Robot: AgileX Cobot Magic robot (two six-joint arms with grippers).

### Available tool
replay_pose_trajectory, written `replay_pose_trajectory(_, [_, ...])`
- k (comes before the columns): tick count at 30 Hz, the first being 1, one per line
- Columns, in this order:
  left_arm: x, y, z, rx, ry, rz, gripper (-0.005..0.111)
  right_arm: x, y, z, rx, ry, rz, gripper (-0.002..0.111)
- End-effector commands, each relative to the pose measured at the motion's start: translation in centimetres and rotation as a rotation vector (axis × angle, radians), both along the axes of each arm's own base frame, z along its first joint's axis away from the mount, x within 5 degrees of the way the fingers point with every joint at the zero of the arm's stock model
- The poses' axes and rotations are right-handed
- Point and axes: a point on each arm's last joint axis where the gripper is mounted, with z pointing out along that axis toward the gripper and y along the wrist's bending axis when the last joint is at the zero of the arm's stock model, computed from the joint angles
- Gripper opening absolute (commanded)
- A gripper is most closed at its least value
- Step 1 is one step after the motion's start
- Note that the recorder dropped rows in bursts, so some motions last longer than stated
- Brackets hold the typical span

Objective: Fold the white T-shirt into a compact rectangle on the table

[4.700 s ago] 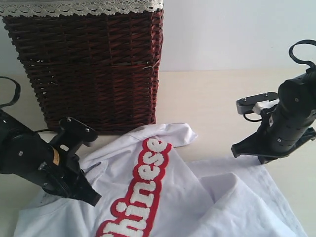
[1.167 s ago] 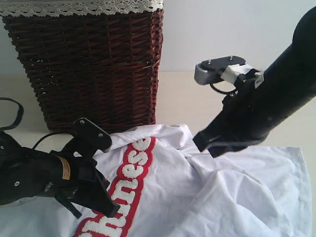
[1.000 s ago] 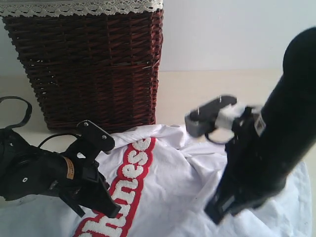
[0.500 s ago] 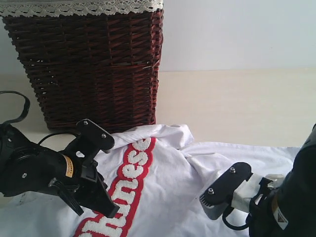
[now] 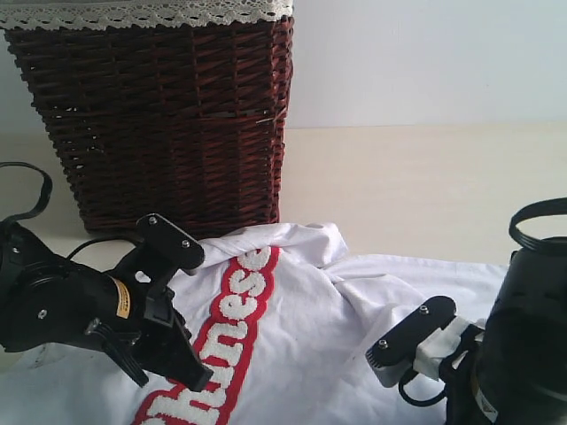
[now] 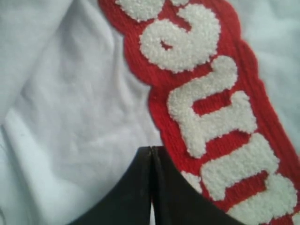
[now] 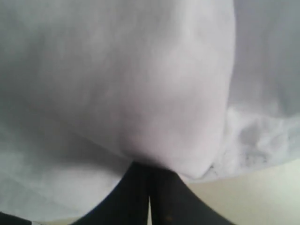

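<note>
Now | left fingers angled down, pressed together over white T-shirt | right fingers low, pinching its cloth

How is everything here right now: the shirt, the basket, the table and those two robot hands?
white T-shirt: lying rumpled on the table, lettering up, not yet a compact rectangle.
table: partly covered by the shirt.
wicker basket: upright behind the shirt, contents hidden.
left fingers: shut, tips at the lettering's red edge.
right fingers: shut on a fold of the shirt.
</note>
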Motion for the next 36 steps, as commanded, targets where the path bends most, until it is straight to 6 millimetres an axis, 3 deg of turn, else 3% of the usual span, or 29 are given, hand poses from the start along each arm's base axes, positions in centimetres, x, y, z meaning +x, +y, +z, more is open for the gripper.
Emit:
replay_pose_trajectory(1, [-0.1, -0.1, 0.9, -0.012, -0.015, -0.003, 0.0, 0.6, 0.8, -0.7, 0.07, -0.05, 0.008, 0.0])
replay_pose_trajectory(5, [-0.1, -0.1, 1.1, -0.013, -0.016, -0.003, 0.0, 1.4, 1.7, -1.0, 0.149, -0.121, 0.009, 0.0])
replay_pose_trajectory(9, [-0.2, 0.0, 1.1, -0.004, -0.007, -0.002, 0.0, 2.2, 1.0, -1.1, 0.078, -0.19, -0.011, 0.0])
replay_pose_trajectory(12, [-0.2, 0.0, 1.1, -0.002, -0.005, -0.002, 0.0, 3.8, -0.8, -0.5, -0.038, -0.256, -0.138, 0.0])
replay_pose_trajectory(17, [-0.4, 0.2, 1.1, 0.01, 0.009, 0.0, 0.0, 4.7, -3.3, -0.6, -0.13, -0.219, -0.232, 0.0])
replay_pose_trajectory(24, [-0.6, 0.4, 1.6, 0.017, 0.017, 0.003, 0.0, 6.7, -7.4, -0.6, -0.145, -0.207, -0.447, 0.0])
replay_pose_trajectory(29, [-0.6, 0.4, 2.0, 0.006, 0.007, 0.006, 0.0, 7.6, -8.4, -0.9, -0.071, -0.216, -0.501, 0.0])
replay_pose_trajectory(31, [-0.7, 0.4, 2.1, 0.007, 0.008, 0.007, 0.0, 8.1, -9.0, -1.3, -0.076, -0.206, -0.53, 0.0])
replay_pose_trajectory(36, [-0.7, 0.4, 2.1, 0.007, 0.008, 0.007, 0.0, 11.6, -10.8, -3.9, -0.027, -0.127, -0.597, 0.0])
